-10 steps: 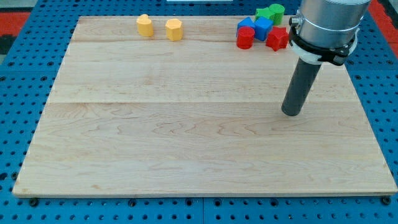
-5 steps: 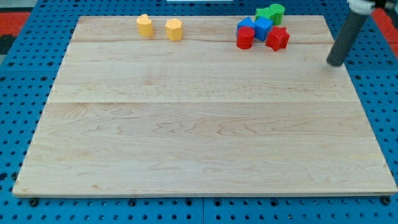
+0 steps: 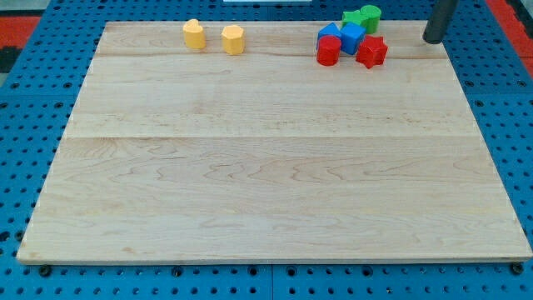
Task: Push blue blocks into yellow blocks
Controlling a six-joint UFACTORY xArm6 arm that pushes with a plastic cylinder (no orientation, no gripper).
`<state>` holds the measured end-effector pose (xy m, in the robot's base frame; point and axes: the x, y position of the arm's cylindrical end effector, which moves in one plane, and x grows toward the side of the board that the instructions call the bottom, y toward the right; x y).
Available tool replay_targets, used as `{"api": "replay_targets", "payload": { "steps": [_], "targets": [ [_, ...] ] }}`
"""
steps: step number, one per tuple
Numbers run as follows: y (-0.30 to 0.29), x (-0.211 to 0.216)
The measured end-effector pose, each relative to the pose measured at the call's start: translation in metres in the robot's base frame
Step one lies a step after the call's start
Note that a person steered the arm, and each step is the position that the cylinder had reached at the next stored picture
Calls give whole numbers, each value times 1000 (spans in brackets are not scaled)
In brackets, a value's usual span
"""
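Observation:
Two blue blocks sit at the view's top right: one (image 3: 353, 37) a cube, the other (image 3: 330, 32) partly hidden behind a red cylinder. Two yellow blocks lie at the top, left of centre: a rounded one (image 3: 194, 34) and a hexagonal one (image 3: 233, 39). My tip (image 3: 433, 40) is at the board's top right corner, to the right of the blue, red and green cluster and apart from it by about a block's width or more.
A red cylinder (image 3: 328, 52) and a red star (image 3: 371, 52) sit just below the blue blocks. Two green blocks (image 3: 364, 17) lie just above them at the wooden board's (image 3: 266, 167) top edge.
My tip has moved from the board's right middle up and to the right, to the top right corner. The blocks have not moved.

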<state>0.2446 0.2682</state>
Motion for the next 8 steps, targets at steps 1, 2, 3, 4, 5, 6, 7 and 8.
{"api": "replay_targets", "payload": {
  "steps": [1, 2, 3, 4, 5, 6, 7, 8],
  "targets": [
    [-12, 0],
    [-28, 0],
    [-62, -10],
    [-95, -11],
    [-109, -4],
    [-140, -7],
    [-178, -7],
    [-208, -9]
  ]
}}
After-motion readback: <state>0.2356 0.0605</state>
